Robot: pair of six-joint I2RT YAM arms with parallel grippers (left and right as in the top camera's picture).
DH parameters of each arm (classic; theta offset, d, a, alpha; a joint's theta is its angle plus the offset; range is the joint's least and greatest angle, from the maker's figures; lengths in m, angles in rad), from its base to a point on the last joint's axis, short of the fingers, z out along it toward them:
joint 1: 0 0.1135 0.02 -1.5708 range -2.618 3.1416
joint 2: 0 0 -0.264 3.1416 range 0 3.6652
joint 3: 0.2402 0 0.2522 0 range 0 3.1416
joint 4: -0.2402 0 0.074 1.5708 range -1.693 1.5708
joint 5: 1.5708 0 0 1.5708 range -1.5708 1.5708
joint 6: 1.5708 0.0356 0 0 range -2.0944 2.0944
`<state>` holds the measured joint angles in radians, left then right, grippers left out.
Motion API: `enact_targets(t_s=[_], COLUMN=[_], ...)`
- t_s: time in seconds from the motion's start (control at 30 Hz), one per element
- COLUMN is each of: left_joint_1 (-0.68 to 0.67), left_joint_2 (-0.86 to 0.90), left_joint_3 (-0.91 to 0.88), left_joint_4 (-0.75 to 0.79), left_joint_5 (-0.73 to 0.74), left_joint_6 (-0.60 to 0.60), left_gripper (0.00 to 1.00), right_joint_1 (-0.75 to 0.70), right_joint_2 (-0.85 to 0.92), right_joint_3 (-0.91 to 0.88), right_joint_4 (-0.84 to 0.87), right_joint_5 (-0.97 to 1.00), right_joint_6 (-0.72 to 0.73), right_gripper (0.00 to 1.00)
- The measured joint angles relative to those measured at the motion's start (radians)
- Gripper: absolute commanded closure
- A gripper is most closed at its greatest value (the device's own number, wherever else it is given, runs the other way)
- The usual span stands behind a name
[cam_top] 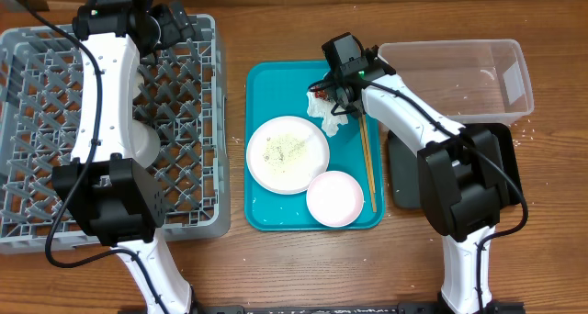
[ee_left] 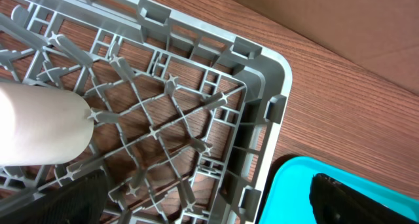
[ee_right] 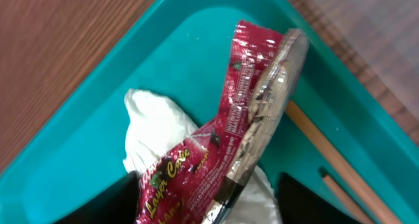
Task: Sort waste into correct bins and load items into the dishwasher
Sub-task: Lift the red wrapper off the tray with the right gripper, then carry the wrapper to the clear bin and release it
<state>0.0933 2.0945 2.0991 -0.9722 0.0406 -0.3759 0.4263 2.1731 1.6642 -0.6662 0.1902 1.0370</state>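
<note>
Waste sorting: right gripper (ee_right: 206, 201) straddles the red wrapper (ee_right: 245, 119) at 12 o'clock on the teal tray (cam_top: 276, 89) (grip uncertain; left gripper (ee_left: 216, 201) wide open), so next it should close firmly, then lift.

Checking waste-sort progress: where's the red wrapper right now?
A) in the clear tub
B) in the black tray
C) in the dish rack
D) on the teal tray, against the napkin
D: the right wrist view shows the red wrapper resting on the white napkin inside the teal tray.
</note>
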Motion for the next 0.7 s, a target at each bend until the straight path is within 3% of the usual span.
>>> enact_targets(t_s=[0.13, 0.23, 0.4, 0.7], left_joint_1=[0.0, 0.0, 0.0, 0.0], left_joint_2=[0.0, 0.0, 0.0, 0.0], left_joint_3=[0.0, 0.0, 0.0, 0.0], left_joint_4=[0.0, 0.0, 0.0, 0.0], left_joint_5=[0.0, 0.0, 0.0, 0.0], left_joint_6=[0.0, 0.0, 0.0, 0.0], left_gripper=[0.0, 0.0, 0.0, 0.0], right_joint_1=[0.0, 0.0, 0.0, -0.007], right_joint_2=[0.0, 0.0, 0.0, -0.01], right_joint_3=[0.001, 0.002, 0.006, 0.145], right_joint_4=[0.0, 0.001, -0.004, -0.1], right_joint_5=[0.001, 0.001, -0.002, -0.003], right_joint_6=[0.005, 0.006, -0.002, -0.072], right_gripper=[0.64, 0.7, 0.96, 0.96])
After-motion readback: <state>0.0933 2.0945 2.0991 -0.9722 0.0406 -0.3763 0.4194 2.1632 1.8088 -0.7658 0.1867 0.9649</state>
